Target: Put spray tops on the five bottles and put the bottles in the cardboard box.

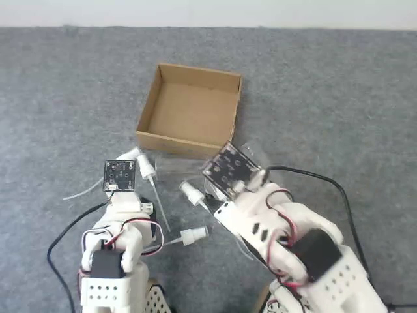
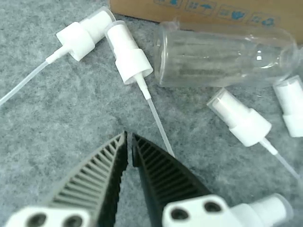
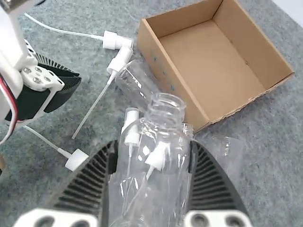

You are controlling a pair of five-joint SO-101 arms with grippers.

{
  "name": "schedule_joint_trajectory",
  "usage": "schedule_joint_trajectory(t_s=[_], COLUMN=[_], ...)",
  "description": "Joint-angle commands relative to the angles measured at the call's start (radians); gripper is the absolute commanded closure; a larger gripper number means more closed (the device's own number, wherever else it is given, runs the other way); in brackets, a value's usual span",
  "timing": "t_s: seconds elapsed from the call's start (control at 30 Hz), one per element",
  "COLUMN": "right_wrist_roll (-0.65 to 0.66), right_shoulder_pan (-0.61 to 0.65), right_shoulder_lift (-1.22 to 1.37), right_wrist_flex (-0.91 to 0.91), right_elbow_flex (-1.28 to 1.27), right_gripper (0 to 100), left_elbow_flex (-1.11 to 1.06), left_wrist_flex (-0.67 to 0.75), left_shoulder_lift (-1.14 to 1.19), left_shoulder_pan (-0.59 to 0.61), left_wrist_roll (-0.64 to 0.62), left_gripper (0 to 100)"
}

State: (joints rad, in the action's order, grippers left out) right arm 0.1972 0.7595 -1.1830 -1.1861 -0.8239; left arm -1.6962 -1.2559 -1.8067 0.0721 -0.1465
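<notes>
The cardboard box point(image 1: 176, 145) is sitting on the carpet point(image 1: 326, 98), with one bottle point(image 2: 222, 56) lying on its side just before its front wall. Spray tops point(image 2: 130, 59) are lying around it (two close together at one end), and another bottle point(image 3: 161, 113) is sitting between the right gripper's point(image 3: 151, 146) fingers point(image 3: 85, 184).

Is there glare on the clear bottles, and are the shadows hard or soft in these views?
Left wrist view: a small white highlight on the lying bottle. Right wrist view: pale streaks on the held bottle in the right gripper. High view: only soft, faint shadow at the cardboard box.
</notes>
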Motion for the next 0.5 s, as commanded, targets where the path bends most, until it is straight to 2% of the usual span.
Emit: schedule_joint_trajectory(t_s=[0.0,0.27,0.47], right_wrist_roll=[-0.006,-0.005,-0.011], right_shoulder_pan=[0.010,0.010,0.008], right_shoulder_lift=[-0.120,-0.294,-0.374], right_wrist_flex=[0.021,0.130,0.140], right_elbow_flex=[-0.017,-0.206,-0.269], right_gripper=[93.9,93.9,94.0], left_elbow_flex=[0.012,0.102,0.159], left_wrist_flex=[-0.006,-0.008,-0.006], left_shoulder_lift=[-0.014,-0.014,-0.014], left_shoulder_pan=[-0.005,0.005,0.005], left_wrist_roll=[0.006,0.008,0.008], left_gripper=[98,98,98])
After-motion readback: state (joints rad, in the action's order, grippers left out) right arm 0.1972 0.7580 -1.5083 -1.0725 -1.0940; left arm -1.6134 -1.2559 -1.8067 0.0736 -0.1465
